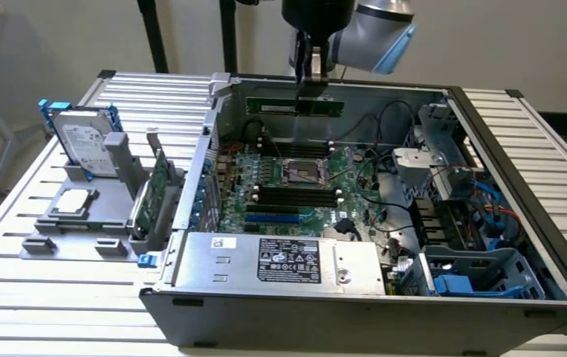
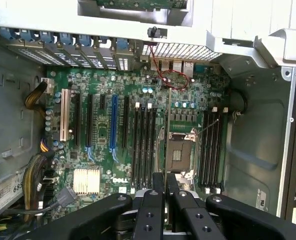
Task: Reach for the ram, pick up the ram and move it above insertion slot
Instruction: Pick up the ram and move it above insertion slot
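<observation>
The ram (image 1: 283, 106), a long thin green stick, hangs level above the back of the open computer case (image 1: 363, 309). My gripper (image 1: 310, 91) comes down from above and is shut on the ram's top edge near its middle. In the wrist view my gripper (image 2: 165, 184) looks straight down on the motherboard (image 2: 88, 125), its two dark fingers (image 2: 158, 182) close together. The black insertion slots (image 1: 283, 195) lie on the motherboard well below the ram, beside the processor socket (image 1: 303, 172). From the wrist, the insertion slots (image 2: 144, 145) run as dark parallel bars just beyond the fingertips.
A grey fixture (image 1: 65, 238) on the slatted table at the exterior view's left carries a hard drive (image 1: 83, 141), a processor chip (image 1: 73, 202) and a green expansion card (image 1: 154, 190). Inside the case sit the power supply (image 1: 283, 260), cables and a drive cage (image 1: 472, 275).
</observation>
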Tool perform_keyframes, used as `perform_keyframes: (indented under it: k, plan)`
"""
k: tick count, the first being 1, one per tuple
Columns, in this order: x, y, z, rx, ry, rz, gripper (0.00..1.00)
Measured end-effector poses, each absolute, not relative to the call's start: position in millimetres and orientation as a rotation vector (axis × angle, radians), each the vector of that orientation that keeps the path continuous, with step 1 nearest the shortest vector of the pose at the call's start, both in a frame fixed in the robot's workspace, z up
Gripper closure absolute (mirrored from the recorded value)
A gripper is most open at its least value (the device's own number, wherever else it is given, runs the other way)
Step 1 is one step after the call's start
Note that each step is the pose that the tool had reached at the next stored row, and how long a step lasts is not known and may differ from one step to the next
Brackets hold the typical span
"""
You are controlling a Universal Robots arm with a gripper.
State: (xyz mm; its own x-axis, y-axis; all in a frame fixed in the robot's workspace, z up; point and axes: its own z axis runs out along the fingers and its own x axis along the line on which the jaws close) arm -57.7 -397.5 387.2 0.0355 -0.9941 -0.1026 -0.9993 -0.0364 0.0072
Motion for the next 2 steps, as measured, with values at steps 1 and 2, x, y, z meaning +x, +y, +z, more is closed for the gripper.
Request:
perform_keyframes:
  k: [1, 2]
  plan:
    - [-57.6, -397.5, 387.2, -2.212, 2.133, 0.121, 0.86]
    - [-57.6, -397.5, 387.2, -2.212, 2.133, 0.121, 0.86]
